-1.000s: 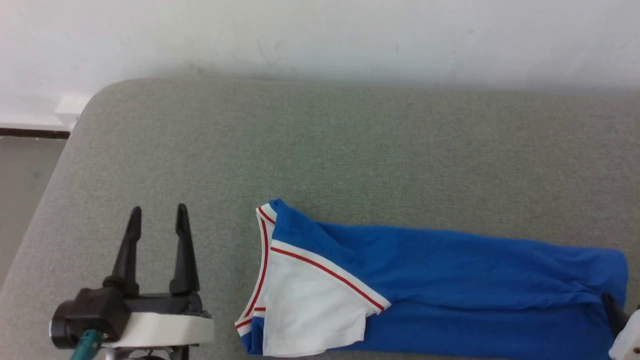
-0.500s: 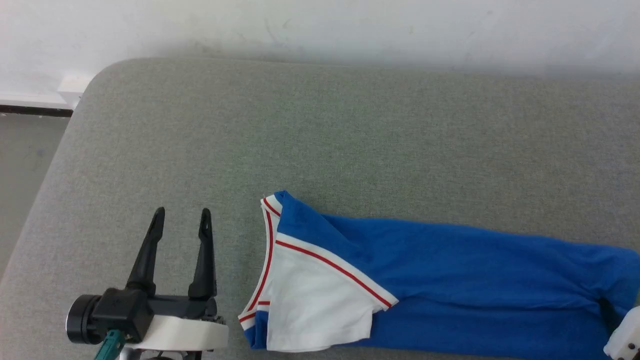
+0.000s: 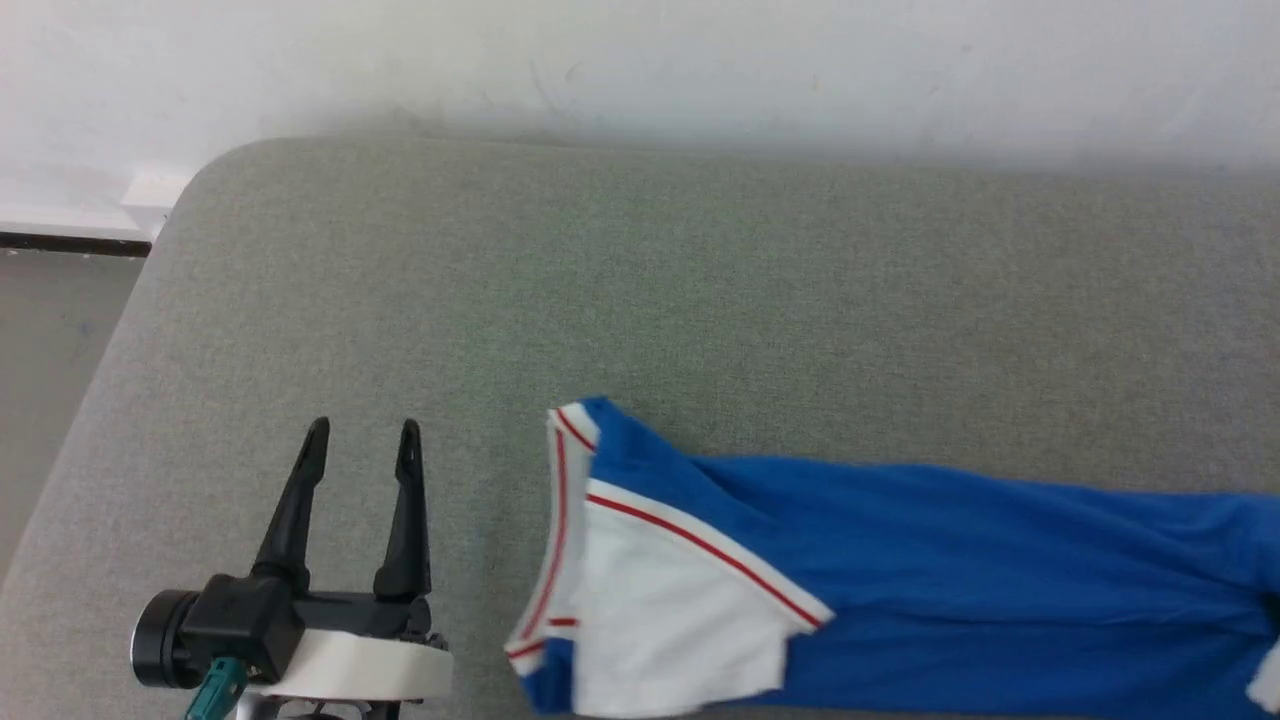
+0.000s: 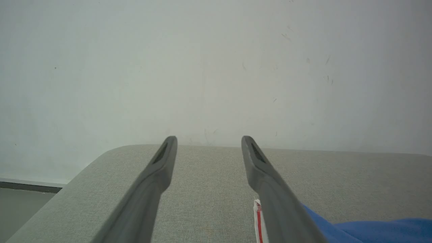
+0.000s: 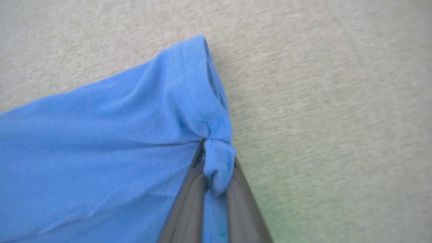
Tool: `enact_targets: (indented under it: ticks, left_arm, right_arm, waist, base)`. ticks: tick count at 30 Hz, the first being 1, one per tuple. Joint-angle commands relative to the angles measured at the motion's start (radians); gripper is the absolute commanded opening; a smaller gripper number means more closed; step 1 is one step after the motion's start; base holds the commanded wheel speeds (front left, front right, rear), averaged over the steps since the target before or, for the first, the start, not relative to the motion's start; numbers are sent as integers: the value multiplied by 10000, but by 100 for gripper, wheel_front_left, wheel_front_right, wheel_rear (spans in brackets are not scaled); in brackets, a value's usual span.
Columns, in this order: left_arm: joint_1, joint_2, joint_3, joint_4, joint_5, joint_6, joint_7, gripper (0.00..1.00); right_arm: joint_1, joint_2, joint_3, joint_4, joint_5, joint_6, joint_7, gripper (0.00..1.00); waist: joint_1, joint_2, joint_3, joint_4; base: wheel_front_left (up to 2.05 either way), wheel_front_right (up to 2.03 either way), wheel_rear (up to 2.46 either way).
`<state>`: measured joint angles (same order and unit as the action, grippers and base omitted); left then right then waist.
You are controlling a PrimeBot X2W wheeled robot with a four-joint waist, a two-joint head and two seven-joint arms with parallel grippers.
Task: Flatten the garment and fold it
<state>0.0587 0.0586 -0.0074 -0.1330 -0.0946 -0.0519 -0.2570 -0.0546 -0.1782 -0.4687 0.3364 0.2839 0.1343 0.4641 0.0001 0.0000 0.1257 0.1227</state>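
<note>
The garment (image 3: 900,560) lies on the grey cloth-covered table (image 3: 640,300), in the head view's 5 o'clock part. It runs as a long blue band from about 6 o'clock out to the frame edge at 4 o'clock. Its collar end points to 9 o'clock, and there a white sleeve (image 3: 670,630) with red-and-white trim is folded over the blue.

The right gripper (image 5: 217,162) has its fingers clenched on a small bunch of the blue cloth at the hem end. In the right wrist view the cloth puckers into a knot between the two fingers, and creases run from it toward 9 o'clock. To the 3 o'clock side of that pinch there is bare table.

The left gripper (image 3: 363,428) sits at 7 o'clock in the head view. Its fingers are spread apart, grasp nothing and point to 12 o'clock. A strip of bare table separates it from the collar, which lies at its 3 o'clock. In the left wrist view the collar's red stripe and a patch of blue peek out behind the finger (image 4: 270,189) on the 3 o'clock side.

A pale, lightly scuffed wall (image 3: 640,60) stands behind the table at 12 o'clock. At 9 o'clock, past the table's rounded corner, there is a dark skirting strip (image 3: 60,243) above the floor (image 3: 50,340).
</note>
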Motion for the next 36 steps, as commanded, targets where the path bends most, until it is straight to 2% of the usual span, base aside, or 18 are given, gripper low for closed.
enact_targets:
  ticks: [1,7,14,19,24,28,32,36]
  left_arm:
    - [-14,-51,39,3,91,-50,-47,100]
    - [33,-70,36,-24,33,-94,-47,100]
    - [206,-79,55,56,-44,-115,-47,100]
    - [355,-81,33,122,-168,-103,-47,100]
    - [502,-82,-48,190,-200,-134,-47,100]
    - [518,-82,-128,211,-224,-165,-47,100]
    - [508,-83,-208,227,-246,-178,-47,100]
    - [486,-83,-237,319,-233,-224,-47,100]
  right_arm:
    - [-123,-287,-289,93,-180,-36,-93,0]
    - [-350,-1101,-1187,482,-963,-36,-418,0]
    - [-78,-995,-699,-111,-605,-36,-347,0]
    - [656,-591,431,-1810,-149,-36,342,0]
    - [1485,-209,1974,-3763,283,-36,1379,0]
    - [1731,316,3085,-4918,862,-36,1971,0]
    - [1580,753,4332,-5581,1332,-36,2237,0]
    - [1077,1131,5218,-5619,1838,-36,2239,0]
  waist:
    - [-1,0,-61,-23]
    - [-1,0,-155,4]
    - [-1,0,-455,42]
    - [-1,0,-775,108]
    - [-1,0,-1043,266]
    - [-1,0,-1130,516]
    - [-1,0,-1129,830]
    - [-1,0,-1105,1197]
  base:
    - [0,0,0]
    - [0,0,0]
    - [0,0,0]
    - [0,0,0]
    - [0,0,0]
    - [0,0,0]
    - [0,0,0]
    - [0,0,0]
